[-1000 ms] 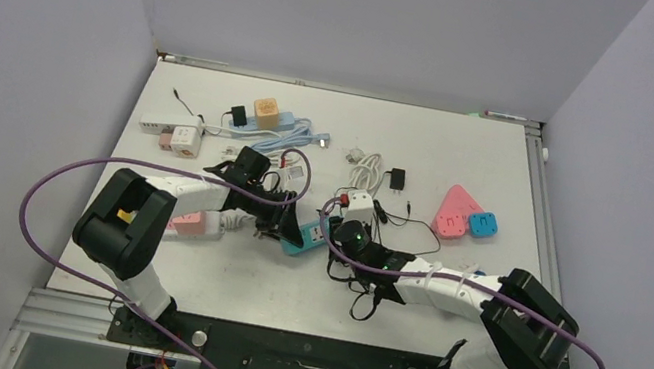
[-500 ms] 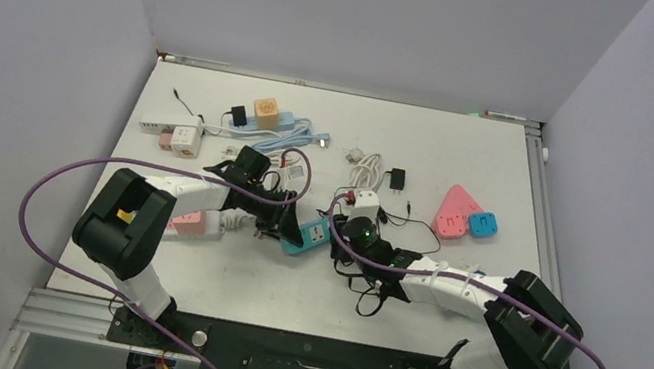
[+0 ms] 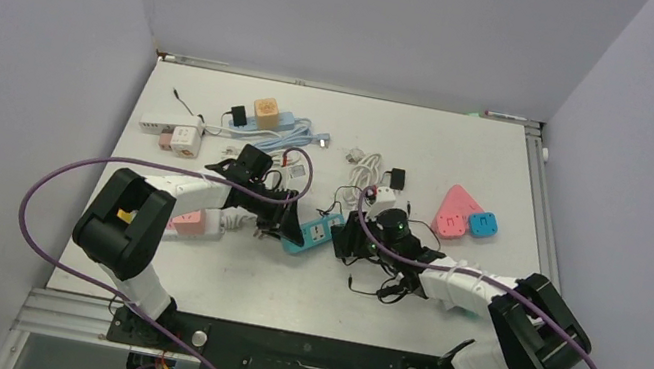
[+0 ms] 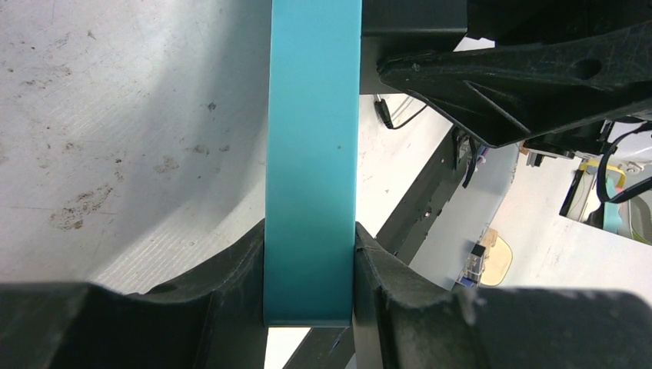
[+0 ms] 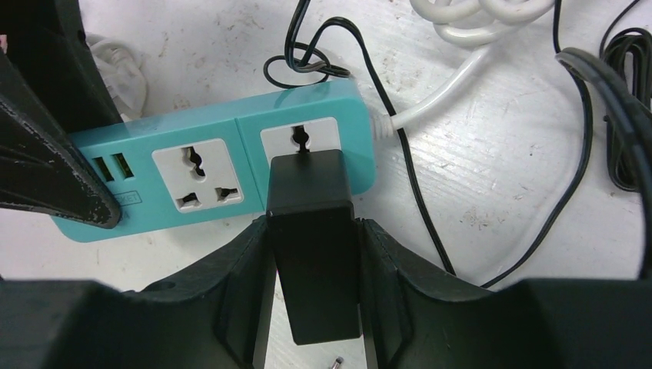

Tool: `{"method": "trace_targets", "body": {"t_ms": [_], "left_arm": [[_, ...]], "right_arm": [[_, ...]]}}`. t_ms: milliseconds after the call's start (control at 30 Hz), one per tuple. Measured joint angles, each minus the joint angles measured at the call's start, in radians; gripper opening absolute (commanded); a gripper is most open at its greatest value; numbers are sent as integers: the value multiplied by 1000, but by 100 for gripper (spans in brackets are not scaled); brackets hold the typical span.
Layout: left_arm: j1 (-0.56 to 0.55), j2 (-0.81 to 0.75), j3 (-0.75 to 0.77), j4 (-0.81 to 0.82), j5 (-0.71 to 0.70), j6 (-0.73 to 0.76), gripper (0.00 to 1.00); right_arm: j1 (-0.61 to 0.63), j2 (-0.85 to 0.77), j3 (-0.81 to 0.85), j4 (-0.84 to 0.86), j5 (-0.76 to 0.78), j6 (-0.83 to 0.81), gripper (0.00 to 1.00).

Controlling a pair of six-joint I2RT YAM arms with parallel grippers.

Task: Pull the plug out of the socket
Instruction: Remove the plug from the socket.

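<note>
Right gripper (image 5: 314, 231) had advanced to the one teal power strip (image 5: 357, 131), jaws narrowly clamping the single black plug (image 5: 307, 192) at one of two sockets (image 5: 198, 175). Left gripper (image 4: 310, 238) pinched the strip.

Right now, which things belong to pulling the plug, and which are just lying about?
In the job:
- black plug, gripped by the right pincer
- teal strip, clamped by the left pincer

Lying about:
- pink triangle
- blue adapter
- orange cube
- white strip
</note>
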Motion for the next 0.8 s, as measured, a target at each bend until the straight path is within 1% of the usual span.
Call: {"method": "trace_targets", "body": {"t_ms": [200, 467, 600, 800], "left_arm": [[-3, 0, 3, -7, -1, 0, 0], [-6, 0, 10, -19, -5, -1, 0], [-6, 0, 11, -21, -6, 0, 0], [-6, 0, 11, -23, -8, 8, 0]], "right_arm": [[-55, 0, -24, 41, -111, -8, 5], [-61, 0, -24, 40, -129, -16, 5], [-45, -6, -24, 32, -95, -13, 5], [39, -14, 4, -26, 66, -9, 5]]}}
